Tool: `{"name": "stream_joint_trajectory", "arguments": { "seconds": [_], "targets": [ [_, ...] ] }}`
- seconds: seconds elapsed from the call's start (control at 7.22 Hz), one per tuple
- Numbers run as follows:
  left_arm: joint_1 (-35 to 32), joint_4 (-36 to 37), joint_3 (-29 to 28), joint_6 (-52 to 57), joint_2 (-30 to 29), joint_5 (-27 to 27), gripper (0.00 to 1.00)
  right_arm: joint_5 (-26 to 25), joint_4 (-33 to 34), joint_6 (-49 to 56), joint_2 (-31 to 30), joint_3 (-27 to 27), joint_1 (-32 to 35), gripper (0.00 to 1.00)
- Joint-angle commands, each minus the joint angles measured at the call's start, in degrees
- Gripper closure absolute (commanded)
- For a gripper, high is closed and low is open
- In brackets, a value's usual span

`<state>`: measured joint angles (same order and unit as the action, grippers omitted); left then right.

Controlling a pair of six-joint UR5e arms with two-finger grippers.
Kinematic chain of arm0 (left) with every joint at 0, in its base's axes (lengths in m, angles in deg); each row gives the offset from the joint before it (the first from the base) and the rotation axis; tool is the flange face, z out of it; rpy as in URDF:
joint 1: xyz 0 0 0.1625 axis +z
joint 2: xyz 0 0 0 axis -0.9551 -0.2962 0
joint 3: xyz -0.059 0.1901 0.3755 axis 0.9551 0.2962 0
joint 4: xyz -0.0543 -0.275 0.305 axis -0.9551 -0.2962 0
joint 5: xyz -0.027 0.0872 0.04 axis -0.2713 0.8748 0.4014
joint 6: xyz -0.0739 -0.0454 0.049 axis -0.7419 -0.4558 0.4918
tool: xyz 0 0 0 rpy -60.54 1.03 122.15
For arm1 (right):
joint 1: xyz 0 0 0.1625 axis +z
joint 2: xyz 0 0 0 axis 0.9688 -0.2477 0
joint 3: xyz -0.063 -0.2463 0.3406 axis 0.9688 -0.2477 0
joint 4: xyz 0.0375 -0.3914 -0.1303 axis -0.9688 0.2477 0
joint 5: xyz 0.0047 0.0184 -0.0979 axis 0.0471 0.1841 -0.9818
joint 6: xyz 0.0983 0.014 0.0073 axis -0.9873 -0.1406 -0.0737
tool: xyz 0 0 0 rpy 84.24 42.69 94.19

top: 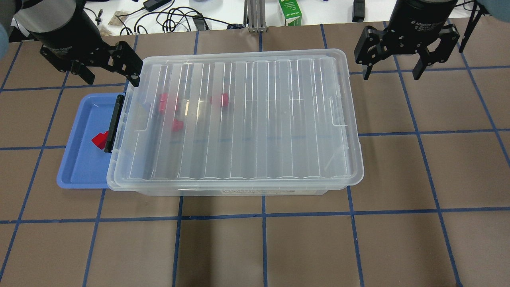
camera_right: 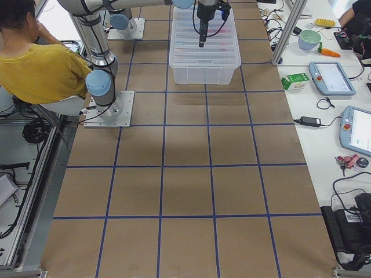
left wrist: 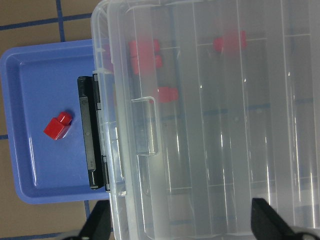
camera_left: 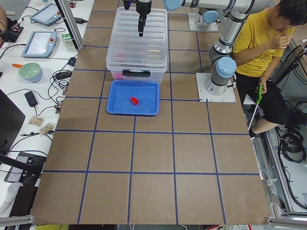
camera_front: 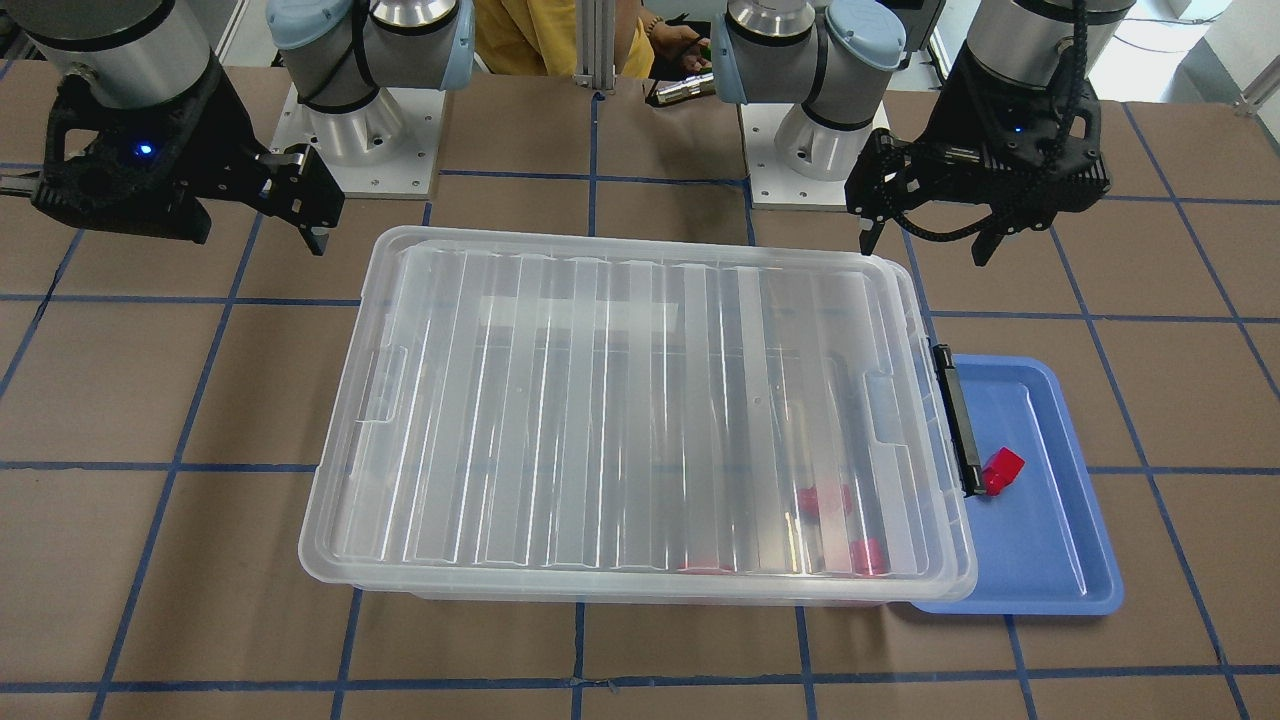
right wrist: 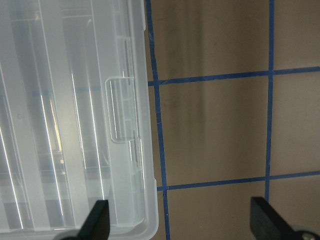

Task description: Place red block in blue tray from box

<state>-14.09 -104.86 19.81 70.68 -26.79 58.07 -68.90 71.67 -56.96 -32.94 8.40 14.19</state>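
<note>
The box (top: 239,119) is a large clear bin with its ribbed lid on and a black latch (top: 113,123) at its left end. Several red blocks (top: 167,101) show blurred through the lid near that end. One red block (top: 99,139) lies in the blue tray (top: 79,167), which is partly tucked under the box's latch end. My left gripper (top: 111,77) is open and empty above the box's far left corner. My right gripper (top: 392,73) is open and empty above bare table, past the box's far right corner. The left wrist view shows the tray (left wrist: 30,75), its block (left wrist: 57,125) and the box (left wrist: 225,125).
The two arm bases (camera_front: 355,140) (camera_front: 810,150) stand on the near side of the box. A person in a yellow shirt (camera_left: 264,38) sits by the bases. A green carton (top: 290,12) and cables lie beyond the table's far edge. Brown table with blue tape lines surrounds the box.
</note>
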Motion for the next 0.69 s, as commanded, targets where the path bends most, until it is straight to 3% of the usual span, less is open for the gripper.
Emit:
{"name": "stream_joint_trajectory", "arguments": {
  "seconds": [0.0,0.55],
  "targets": [
    [0.1,-0.2,-0.6,0.0,-0.2,-0.1,0.0,-0.2,-0.1,0.5,-0.2,2.1,-0.1,0.0],
    [0.0,-0.5,-0.6,-0.1,-0.2,-0.2,0.0,0.0,3.4,0.5,-0.6,4.9,-0.5,0.0]
  ]
}}
